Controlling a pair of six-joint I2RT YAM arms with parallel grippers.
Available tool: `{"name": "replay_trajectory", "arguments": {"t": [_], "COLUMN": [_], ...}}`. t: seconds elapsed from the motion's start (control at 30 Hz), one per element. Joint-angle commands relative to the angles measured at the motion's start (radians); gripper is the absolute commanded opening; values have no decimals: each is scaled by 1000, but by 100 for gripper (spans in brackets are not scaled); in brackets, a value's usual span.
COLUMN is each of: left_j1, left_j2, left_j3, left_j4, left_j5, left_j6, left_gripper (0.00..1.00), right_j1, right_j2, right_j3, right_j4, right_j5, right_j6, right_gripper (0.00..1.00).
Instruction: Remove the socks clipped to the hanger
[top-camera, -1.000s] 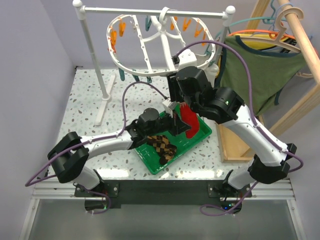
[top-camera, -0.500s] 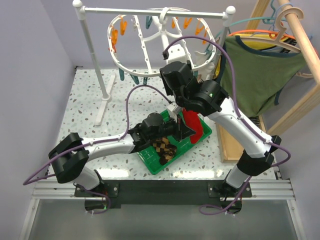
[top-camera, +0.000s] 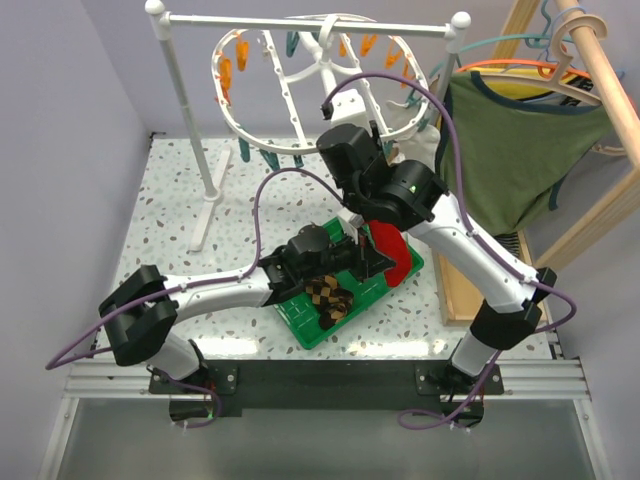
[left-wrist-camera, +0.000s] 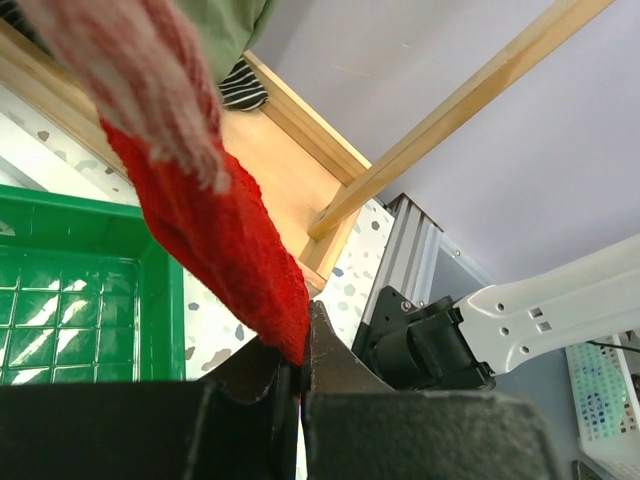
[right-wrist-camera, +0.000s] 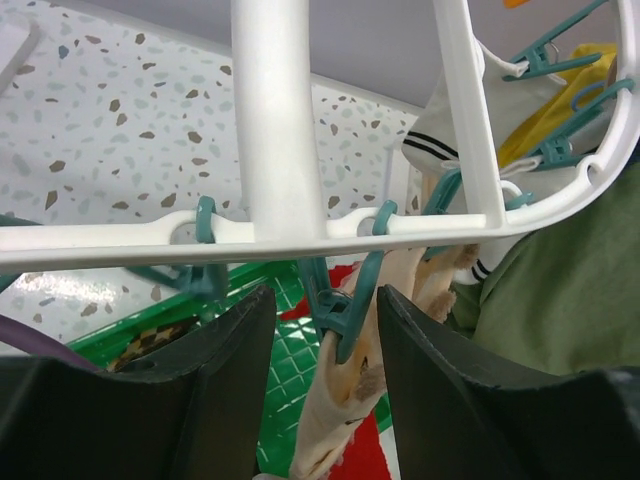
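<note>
- Speckled worktop, lilac walls; a white rail stand at the back carries the hanger, hooked on its bar and tilted.
- Green tray sits near my arm bases, with two checked socks lying in it.
- My left end effector is closed tight, pinching the lower tip of the red sock, which hangs over the tray's right end.
- My right end effector is up under the hanger rim, jaws apart, one on each side of a teal pin. I see no contact with the pin.
- That pin grips a cream sock.
- White sock with dark stripes is clipped further along the rim.
- Green top hangs at the right, off the worktop.
</note>
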Motion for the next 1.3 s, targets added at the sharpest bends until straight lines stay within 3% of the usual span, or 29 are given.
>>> {"name": "replay_trajectory", "arguments": {"t": [0.0,0.67,0.8,0.9,0.93,1.27], "left_j1": [-6,-6,-8,-6,-6,-6], "left_j2": [3,-6,-7,-7,-9,-79], "left_j3": [34,28,25,26,23,-10], "left_j4": [21,12,11,9,7,-91], "left_j5": [-8,-15,-15,-17,-18,-40], "left_j6": [8,19,19,19,22,80], "left_gripper": [0,0,0,0,0,0], "right_j1": [4,5,4,5,4,4], "right_j2": [0,9,-6,-22,-23,-72], "right_j3": [-25,-79,-99,-114,-119,-160], "right_j4": [51,158,184,206,207,217], "right_j5": [76,149,156,151,149,44], "right_j6": [-15,-51,-55,-57,-57,-19], "right_gripper": [48,37,25,10,1,0]}}
